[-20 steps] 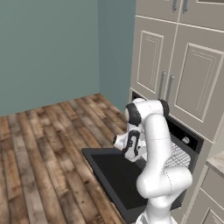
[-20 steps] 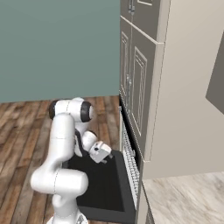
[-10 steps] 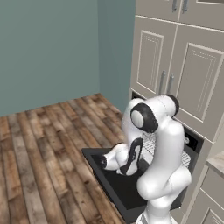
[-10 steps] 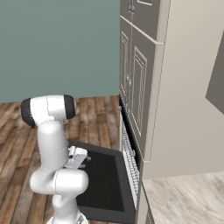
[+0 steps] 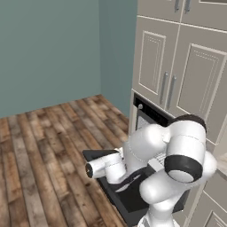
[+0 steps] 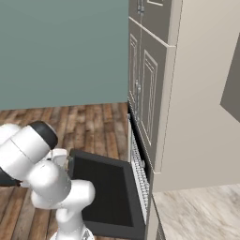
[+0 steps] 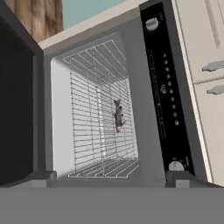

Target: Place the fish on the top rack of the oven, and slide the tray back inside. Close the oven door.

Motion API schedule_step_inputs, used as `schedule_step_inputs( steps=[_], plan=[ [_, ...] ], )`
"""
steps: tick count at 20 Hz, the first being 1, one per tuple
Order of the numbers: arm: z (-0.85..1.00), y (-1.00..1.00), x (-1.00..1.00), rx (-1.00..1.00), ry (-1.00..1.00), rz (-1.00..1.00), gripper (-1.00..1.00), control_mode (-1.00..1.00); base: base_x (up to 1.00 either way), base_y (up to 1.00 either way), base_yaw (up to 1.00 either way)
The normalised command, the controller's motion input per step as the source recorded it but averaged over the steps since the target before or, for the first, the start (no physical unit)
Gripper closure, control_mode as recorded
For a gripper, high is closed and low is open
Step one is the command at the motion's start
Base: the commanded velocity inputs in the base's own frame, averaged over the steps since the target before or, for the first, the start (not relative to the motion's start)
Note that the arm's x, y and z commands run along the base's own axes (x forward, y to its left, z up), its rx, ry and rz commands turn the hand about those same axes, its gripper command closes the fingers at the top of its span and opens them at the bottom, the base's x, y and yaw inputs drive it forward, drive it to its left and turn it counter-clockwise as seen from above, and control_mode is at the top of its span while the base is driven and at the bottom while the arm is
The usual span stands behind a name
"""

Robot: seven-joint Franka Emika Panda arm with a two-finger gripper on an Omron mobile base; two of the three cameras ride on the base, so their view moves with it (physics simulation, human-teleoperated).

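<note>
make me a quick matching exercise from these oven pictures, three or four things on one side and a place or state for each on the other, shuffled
Things:
1. fish
2. oven door
3. control strip
4. cabinet doors

Places or states:
A. dropped open, lying flat in front of the oven
B. beige, shut, above the oven
C. lying on the wire rack inside the oven
D. black, with a round knob near each end

Pairs: 1-C, 2-A, 3-D, 4-B

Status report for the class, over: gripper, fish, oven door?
Gripper open by last reading, holding nothing seen. Fish lying on the top rack inside the oven. Oven door down, wide open. Nothing seen blocking it.
</note>
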Motion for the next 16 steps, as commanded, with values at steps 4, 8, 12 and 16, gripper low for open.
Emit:
schedule_step_inputs(
  steps=[4, 8, 12, 16],
  plan=[
    [0.57, 1.00, -0.17, -0.20, 0.02, 0.00, -1.00, -1.00, 0.00, 0.00, 0.00],
    [0.04, 1.00, 0.00, -0.27, 0.06, 0.00, -1.00, -1.00, 0.00, 0.00, 0.00],
    [-0.22, 1.00, 0.00, -0.34, 0.01, 0.00, -1.00, -1.00, 0.00, 0.00, 0.00],
    [-0.36, 1.00, 0.00, -0.34, 0.00, -0.03, -1.00, -1.00, 0.00, 0.00, 0.00]
  ],
)
